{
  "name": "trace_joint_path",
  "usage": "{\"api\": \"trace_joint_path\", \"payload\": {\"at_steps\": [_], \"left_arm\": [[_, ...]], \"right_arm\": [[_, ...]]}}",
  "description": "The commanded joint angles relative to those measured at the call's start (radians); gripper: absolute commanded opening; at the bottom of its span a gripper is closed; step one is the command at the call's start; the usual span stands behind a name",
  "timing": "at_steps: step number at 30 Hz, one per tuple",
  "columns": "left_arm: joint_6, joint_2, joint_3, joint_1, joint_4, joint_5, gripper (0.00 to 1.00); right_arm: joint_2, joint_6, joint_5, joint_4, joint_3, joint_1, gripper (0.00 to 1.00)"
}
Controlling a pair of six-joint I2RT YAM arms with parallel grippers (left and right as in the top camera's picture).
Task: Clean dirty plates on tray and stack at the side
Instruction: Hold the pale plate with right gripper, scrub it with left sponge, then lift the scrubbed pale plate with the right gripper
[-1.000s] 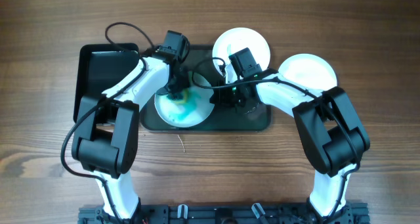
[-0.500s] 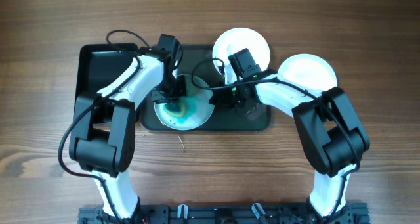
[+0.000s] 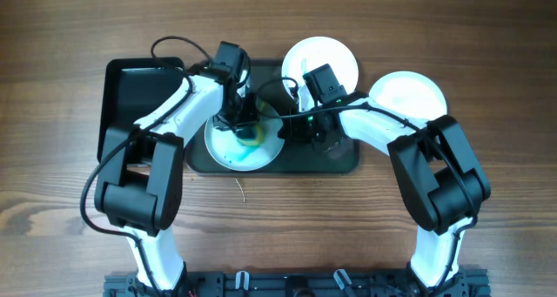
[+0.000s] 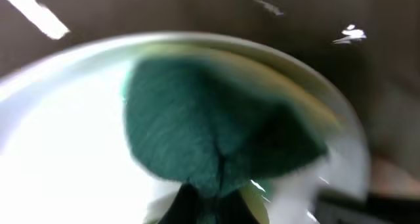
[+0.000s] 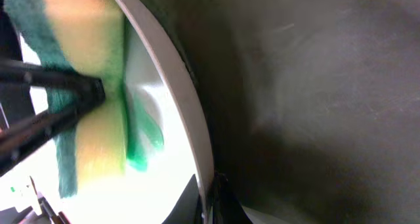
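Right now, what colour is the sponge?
The sponge is yellow with a green face; clearest in right wrist view.

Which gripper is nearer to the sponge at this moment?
Left. The left gripper holds the sponge on the plate; the right gripper is at that plate's right rim, apart from the sponge.

Glossy smooth plate (image 3: 228,151), fuzzy green-yellow sponge (image 3: 250,133), satin dark tray (image 3: 341,162), wood-grain table (image 3: 348,232).
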Motion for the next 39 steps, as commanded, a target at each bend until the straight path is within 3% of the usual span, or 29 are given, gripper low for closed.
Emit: {"api": "trace_joint_path", "payload": {"at_steps": [1,9,18,31,39], "left_arm": [[-0.103,0.002,0.02,0.021,-0.039,-0.281,0.04],[-0.109,-0.093,0.159,0.078,-0.269,-0.281,0.04],[-0.082,-0.129,0.162,0.154,-0.284,-0.253,0.04],[-0.078,-0.129,0.162,0.154,-0.259,-0.182,0.04],[0.011,-0.129,0.162,0.154,-0.243,0.0,0.04]], "right_arm": [[0.039,-0.02,0.034,-0.019,-0.027,0.003,0.04],[0.037,0.005,0.055,-0.024,-0.027,0.003,0.04],[-0.114,0.007,0.22,-0.116,-0.027,0.004,0.04],[-0.416,-0.028,0.69,-0.293,-0.027,0.014,0.04],[-0.467,-0.137,1.074,-0.356,0.013,0.13,0.04]]}}
